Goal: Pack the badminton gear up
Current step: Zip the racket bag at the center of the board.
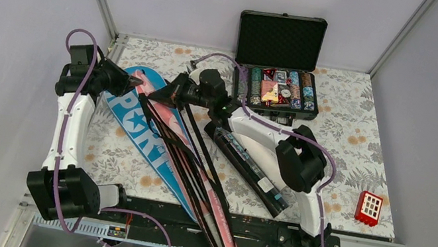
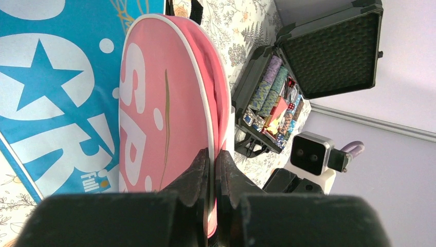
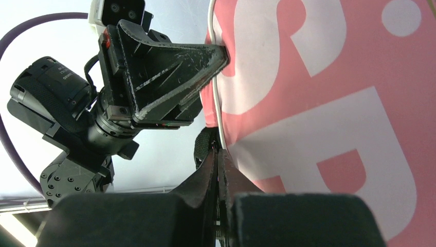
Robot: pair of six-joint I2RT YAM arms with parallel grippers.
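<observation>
An open case (image 1: 280, 42) and dark tube (image 1: 250, 167) lie to the right of the pink cover (image 2: 169, 103).

A black case (image 1: 280, 42) stands open at the far side of the table, its foam-lined lid upright and its lower half packed with rows of poker chips (image 1: 255, 84) in several colours. A small red block (image 1: 369, 208) with white squares lies near the right front corner, well apart from the case. Both rest on the flower-patterned cloth (image 1: 356, 130) that covers the table.
</observation>
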